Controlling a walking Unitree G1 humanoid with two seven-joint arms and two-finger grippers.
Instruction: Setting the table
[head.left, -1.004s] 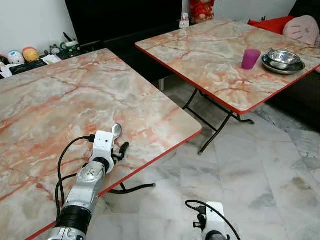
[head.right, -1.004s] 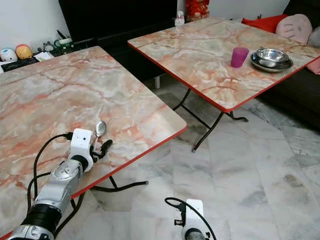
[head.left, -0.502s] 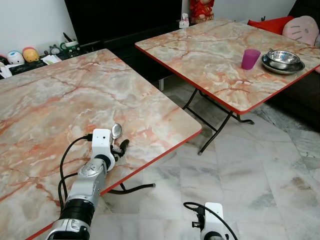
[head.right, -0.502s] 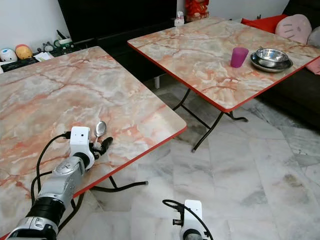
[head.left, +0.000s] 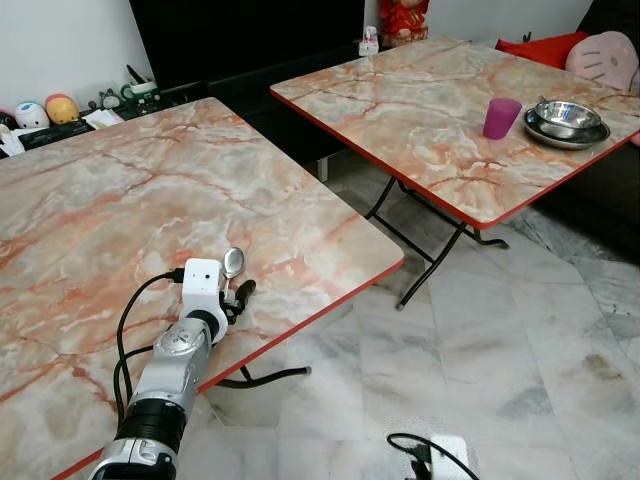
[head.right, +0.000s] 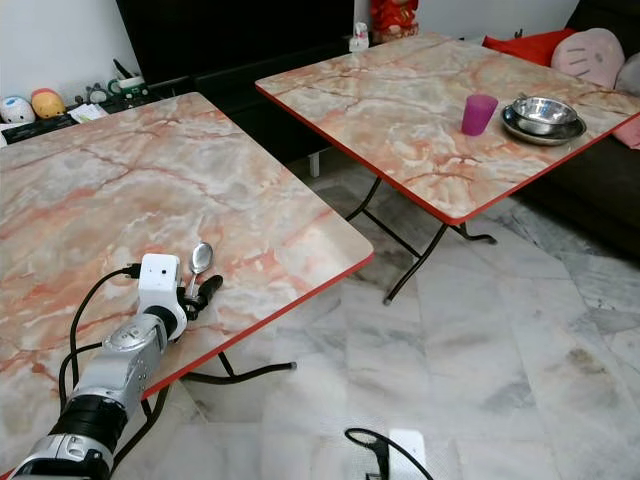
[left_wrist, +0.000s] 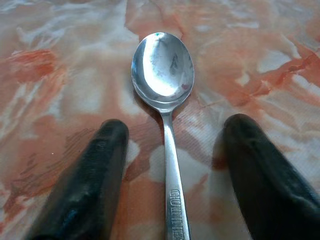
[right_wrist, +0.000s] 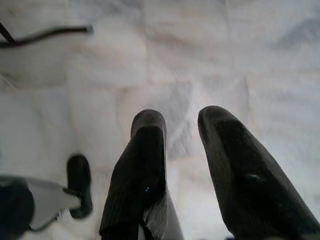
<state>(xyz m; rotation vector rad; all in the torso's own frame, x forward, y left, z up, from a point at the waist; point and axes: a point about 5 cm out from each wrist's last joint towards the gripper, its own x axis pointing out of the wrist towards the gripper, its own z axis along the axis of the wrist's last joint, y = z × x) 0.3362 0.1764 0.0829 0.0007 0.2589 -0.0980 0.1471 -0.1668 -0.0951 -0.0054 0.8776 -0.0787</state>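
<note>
1. On the far left, beyond the near tabletop (head.left: 120, 210), small toys and clutter line a low shelf by the wall.
2. The left end effector (left_wrist: 172, 165) rests low on that marble-patterned tabletop near its red near edge, its two black fingers (left_wrist: 85, 185) spread wide on either side of a steel spoon (left_wrist: 165, 100) and touching neither bowl nor handle. It holds nothing.
3. The spoon lies flat, bowl up and pointing away from the wrist, its handle running back between the fingers. It looks light, rigid and slick; lying flush on hard stone, it could skate or pivot under a careless pinch. The narrow handle just behind the bowl is probably the best place to grip, squeezed across its width.
4. Stamped lettering runs along the handle near the wrist; I cannot read it with confidence.
5. The right end effector (right_wrist: 182, 165) hangs over the pale tiled floor (head.left: 520, 340), fingers slightly parted and empty.
6. On the far right tabletop (head.left: 420, 100) stand a purple cup (head.left: 501, 117) and, just beside it, stacked steel bowls (head.left: 566, 120).
</note>
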